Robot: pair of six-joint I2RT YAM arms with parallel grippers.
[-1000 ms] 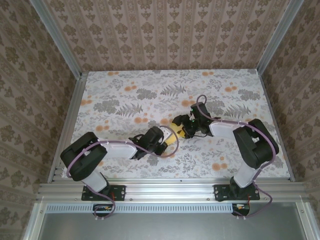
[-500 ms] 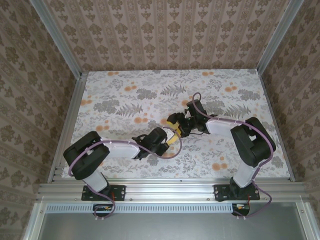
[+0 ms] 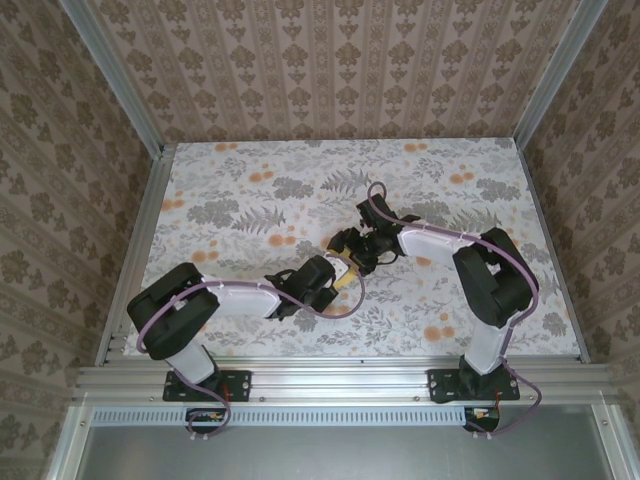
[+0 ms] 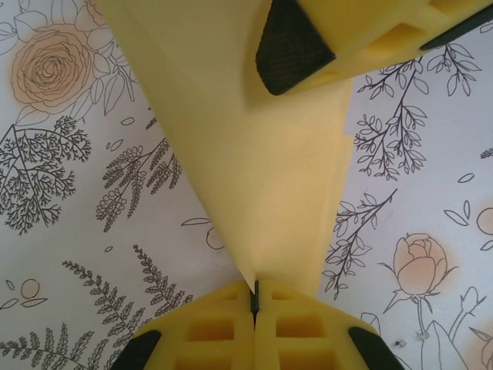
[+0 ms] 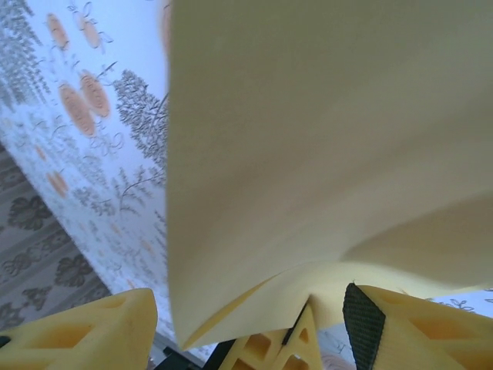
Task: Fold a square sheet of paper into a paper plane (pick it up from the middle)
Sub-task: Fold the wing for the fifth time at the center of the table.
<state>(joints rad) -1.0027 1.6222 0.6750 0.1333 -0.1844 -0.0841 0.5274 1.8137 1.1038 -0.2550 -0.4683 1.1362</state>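
Meanwhile the right hand (image 3: pixel 347 243) has swung left and a little farther from the arm bases over the last second, while the left hand (image 3: pixel 332 277) has barely shifted. The thin pale-yellow square sheet of paper (image 4: pixel 254 177) hangs between the two hands, lifted off the floral-printed tabletop (image 3: pixel 250 190). In the left wrist view the left hand's fingers are pressed together on the sheet's narrow lower end. The sheet widens from there toward a yellow, black-padded finger of the right hand. In the right wrist view the right hand's fingers stand apart, with the sheet's curling edge dipping between them, not pinched. I judge the left hand to be anchoring the sheet while the right repositions for another fold. No pointed dart is formed yet.
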